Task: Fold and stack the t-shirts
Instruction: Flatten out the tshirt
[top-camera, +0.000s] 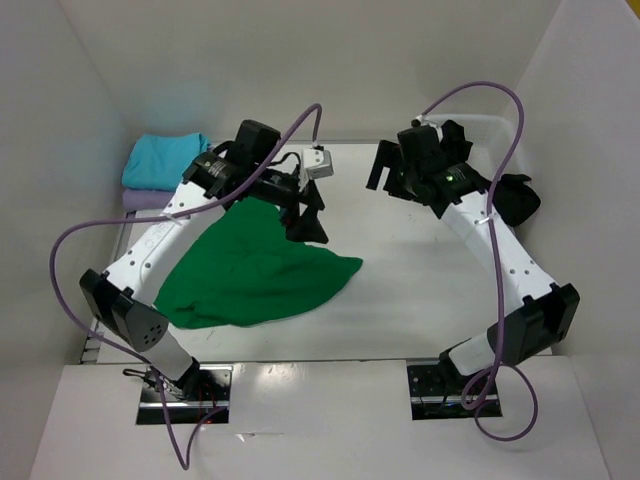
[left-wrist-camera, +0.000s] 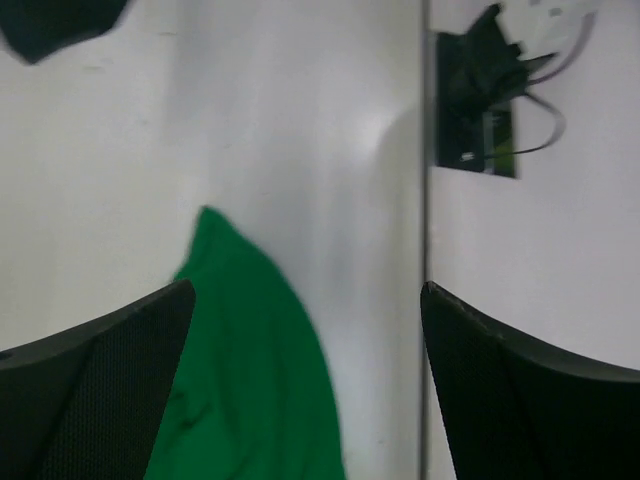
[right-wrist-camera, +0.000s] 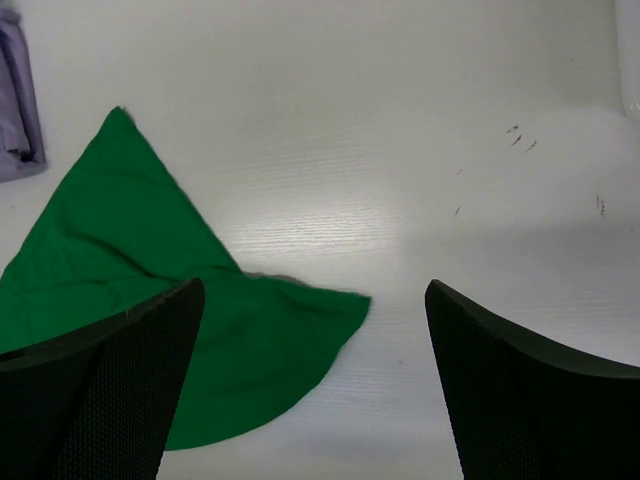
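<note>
Left end effector (top-camera: 306, 218), jaws wide apart, above green t-shirt (top-camera: 250, 275) edge.

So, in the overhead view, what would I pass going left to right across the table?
The turquoise shirt stacked on the lavender shirt, then the green shirt, the right gripper, and the black shirt.

This is looking like a robotics lab test cell. Plain white panels (top-camera: 70, 120) are boxing in a white table (top-camera: 420, 290). The left arm (top-camera: 140, 255) and the right arm (top-camera: 505, 255) are sitting bolted to metal plates (top-camera: 425, 395) at its near edge, and loose purple cables (top-camera: 480, 85) are looping up toward the wrist cameras.
</note>
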